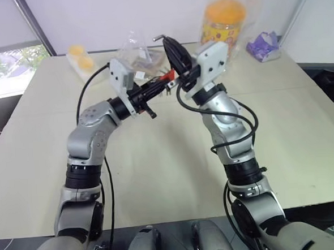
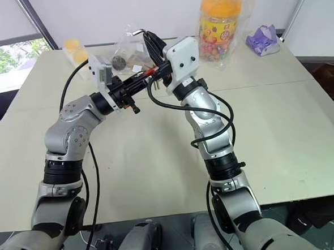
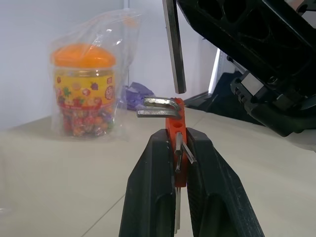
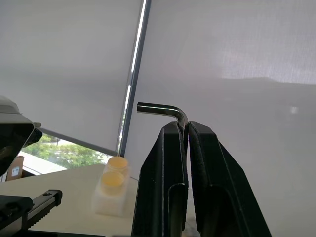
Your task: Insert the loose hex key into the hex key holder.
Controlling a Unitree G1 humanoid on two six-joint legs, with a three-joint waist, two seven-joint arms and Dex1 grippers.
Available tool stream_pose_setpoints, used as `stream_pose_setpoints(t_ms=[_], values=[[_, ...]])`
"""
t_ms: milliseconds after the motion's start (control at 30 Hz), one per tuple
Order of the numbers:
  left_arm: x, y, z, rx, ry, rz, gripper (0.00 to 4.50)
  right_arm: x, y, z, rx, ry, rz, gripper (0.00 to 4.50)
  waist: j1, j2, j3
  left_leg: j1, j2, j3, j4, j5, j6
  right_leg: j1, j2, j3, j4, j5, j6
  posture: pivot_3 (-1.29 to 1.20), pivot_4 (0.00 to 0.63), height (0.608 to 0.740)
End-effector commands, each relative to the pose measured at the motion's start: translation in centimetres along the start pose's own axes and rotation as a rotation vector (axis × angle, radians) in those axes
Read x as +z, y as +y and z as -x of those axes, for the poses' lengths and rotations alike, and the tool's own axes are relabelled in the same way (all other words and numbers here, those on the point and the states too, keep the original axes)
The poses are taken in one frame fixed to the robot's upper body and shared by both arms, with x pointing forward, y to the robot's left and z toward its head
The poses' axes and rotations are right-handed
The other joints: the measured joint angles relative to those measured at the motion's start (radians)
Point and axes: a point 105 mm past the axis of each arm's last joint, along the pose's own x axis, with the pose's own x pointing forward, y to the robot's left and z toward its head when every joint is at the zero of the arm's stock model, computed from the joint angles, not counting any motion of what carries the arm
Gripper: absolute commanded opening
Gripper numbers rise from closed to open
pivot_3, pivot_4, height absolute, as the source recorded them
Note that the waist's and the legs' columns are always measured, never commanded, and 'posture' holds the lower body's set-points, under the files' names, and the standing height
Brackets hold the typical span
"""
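Note:
My left gripper [image 3: 177, 144] is shut on the hex key holder [image 3: 176, 123], a small red-orange block with short grey keys sticking out of its side. Both are held up above the table. My right gripper [image 4: 186, 129] is shut on the loose hex key [image 4: 159, 108], whose bent end pokes out above the fingertips. In the left wrist view the key's long straight arm [image 3: 174, 49] comes down from above, and its lower end hangs just over the top of the holder. In the head views the two grippers meet over the far middle of the table, holder [image 1: 167, 75] below right gripper [image 1: 174, 54].
A beige table [image 1: 158, 171] lies below the arms. At its far edge stand a candy jar with an orange lid in a clear bag [image 1: 223, 22], a purple wrapper [image 1: 264, 45], a clear bag of small parts [image 1: 137, 53] and a container with yellow cups [image 1: 80, 58].

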Motion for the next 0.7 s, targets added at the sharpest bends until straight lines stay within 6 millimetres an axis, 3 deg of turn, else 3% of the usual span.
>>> stream_pose_setpoints(t_ms=[33, 700], values=[[1.73, -0.60, -0.38, -0.025, -0.049, -0.044, 0.00, 1.21, 0.05, -0.48, 0.005, -0.052, 0.017, 0.07, 0.000, 0.000, 0.000, 0.000, 0.000, 0.000, 0.000, 0.000, 0.000, 0.000, 0.000, 0.000, 0.000, 0.000, 0.000, 0.00, 0.150, 0.740], [1.85, -0.69, -0.45, -0.029, -0.052, -0.046, 0.00, 0.70, -0.42, -0.50, -0.013, -0.049, 0.027, 0.07, 0.000, 0.000, 0.000, 0.000, 0.000, 0.000, 0.000, 0.000, 0.000, 0.000, 0.000, 0.000, 0.000, 0.000, 0.000, 0.00, 0.150, 0.740]])
